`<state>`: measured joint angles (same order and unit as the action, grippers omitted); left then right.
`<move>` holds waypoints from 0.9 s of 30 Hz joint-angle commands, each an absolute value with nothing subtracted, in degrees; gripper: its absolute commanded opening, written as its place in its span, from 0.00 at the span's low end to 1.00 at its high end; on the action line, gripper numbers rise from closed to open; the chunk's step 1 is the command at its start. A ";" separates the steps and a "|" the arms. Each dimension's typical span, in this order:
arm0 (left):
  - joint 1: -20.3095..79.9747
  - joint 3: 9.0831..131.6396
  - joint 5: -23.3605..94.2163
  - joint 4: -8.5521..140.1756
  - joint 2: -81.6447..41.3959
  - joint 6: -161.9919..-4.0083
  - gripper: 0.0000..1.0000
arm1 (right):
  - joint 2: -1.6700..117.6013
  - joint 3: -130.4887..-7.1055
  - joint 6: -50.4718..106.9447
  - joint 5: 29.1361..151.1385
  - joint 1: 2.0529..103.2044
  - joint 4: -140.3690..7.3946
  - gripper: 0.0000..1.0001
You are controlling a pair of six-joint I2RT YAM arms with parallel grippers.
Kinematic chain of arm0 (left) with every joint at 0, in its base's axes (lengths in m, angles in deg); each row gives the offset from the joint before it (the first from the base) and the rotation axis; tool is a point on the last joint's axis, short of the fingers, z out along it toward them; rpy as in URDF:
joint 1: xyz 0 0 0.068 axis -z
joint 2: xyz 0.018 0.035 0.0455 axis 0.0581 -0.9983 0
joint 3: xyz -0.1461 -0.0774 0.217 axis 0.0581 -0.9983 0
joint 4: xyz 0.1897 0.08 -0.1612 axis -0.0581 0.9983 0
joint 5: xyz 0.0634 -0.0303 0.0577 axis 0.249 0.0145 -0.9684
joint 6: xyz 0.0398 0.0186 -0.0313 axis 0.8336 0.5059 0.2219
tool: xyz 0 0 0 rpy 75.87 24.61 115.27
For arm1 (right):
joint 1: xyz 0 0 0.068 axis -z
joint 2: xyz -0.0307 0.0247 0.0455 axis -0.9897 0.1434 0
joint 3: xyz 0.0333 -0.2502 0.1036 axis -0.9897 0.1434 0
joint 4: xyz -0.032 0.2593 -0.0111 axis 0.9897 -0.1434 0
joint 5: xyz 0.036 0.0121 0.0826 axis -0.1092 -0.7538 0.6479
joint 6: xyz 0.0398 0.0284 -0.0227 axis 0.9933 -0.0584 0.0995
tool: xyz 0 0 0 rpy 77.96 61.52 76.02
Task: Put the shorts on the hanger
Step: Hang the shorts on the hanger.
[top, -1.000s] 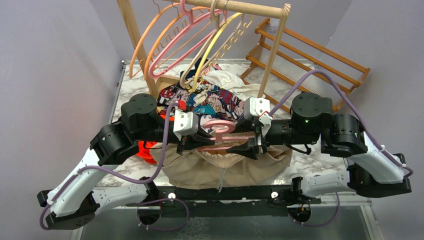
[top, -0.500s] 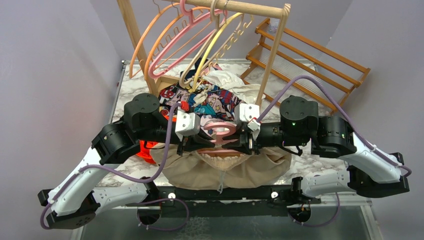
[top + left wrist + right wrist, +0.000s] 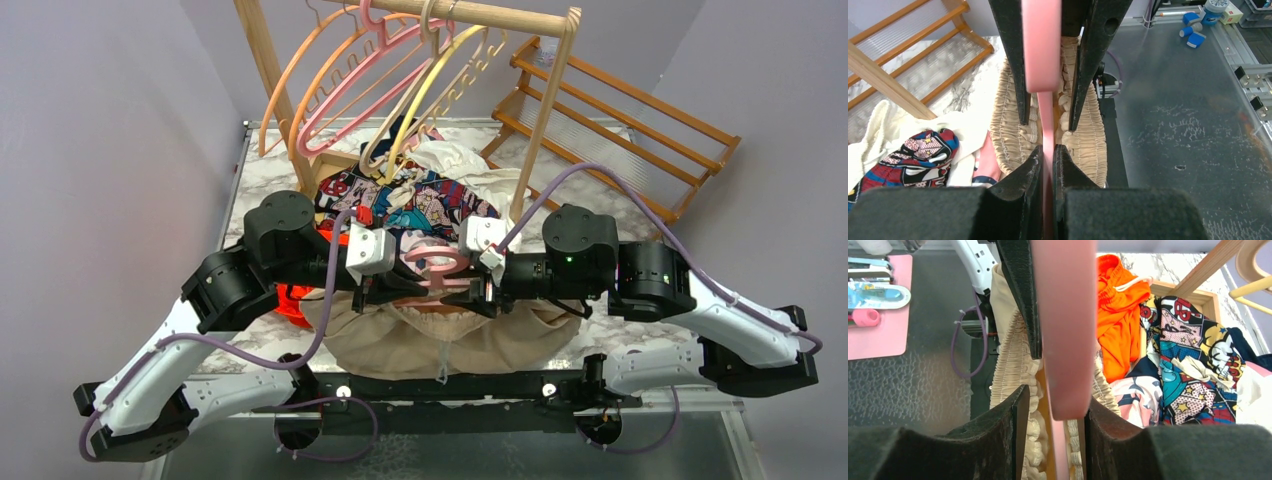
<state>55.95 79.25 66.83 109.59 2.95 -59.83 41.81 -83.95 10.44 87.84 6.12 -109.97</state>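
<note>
**Top external.** Both arms reach inward from their bases at the near corners, elbows bowed outward and forearms nearly level, so the wrists face each other over the near middle of the tabletop point(image 3: 262, 178). The left gripper point(image 3: 393, 290) and the right gripper point(image 3: 478, 292) meet at the hanger point(image 3: 437, 262). It lies between them with its hook toward the far edge. Beneath it the shorts point(image 3: 440, 345) are spread along the near edge, the waistband gathered under the hanger. An orange garment point(image 3: 288, 300) shows behind the left forearm. A comic-print cloth point(image 3: 432, 205) lies just beyond the hanger, below a wooden rail point(image 3: 500, 15) that carries more hangers.

**Left wrist.** The left gripper's two fingers point(image 3: 1023, 175) are pressed together on the hanger's thin pink bar, clamping it. Across from them the right gripper's fingers stand on either side of the same bar. The ruched tan waistband bunches around the bar on both sides.

**Right wrist.** The right gripper's jaws stand apart and straddle the hanger. The thin bar runs down between them, with waistband fabric in the gaps, so they are not pinched onto it. One black finger of the left gripper shows at the top, beside the pink plastic. The orange garment and the comic-print cloth lie to the right.
</note>
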 commanded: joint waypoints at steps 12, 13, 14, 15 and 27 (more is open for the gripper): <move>56.07 81.07 62.80 102.41 5.41 -61.51 0.57 | 39.15 -83.26 12.93 87.68 6.08 -105.34 0.01; 56.10 82.93 61.33 102.42 5.93 -61.11 0.71 | 38.97 -85.24 12.69 87.20 6.08 -106.10 0.01; 56.07 85.26 60.37 102.20 6.31 -60.52 0.82 | 39.14 -88.01 12.62 87.12 6.06 -107.32 0.01; 56.07 88.58 59.71 102.07 6.54 -59.90 0.94 | 39.44 -91.92 12.60 87.50 6.08 -108.65 0.01; 56.09 103.91 58.81 91.95 9.98 -58.41 0.99 | 40.49 -102.21 12.99 89.56 6.08 -110.88 0.01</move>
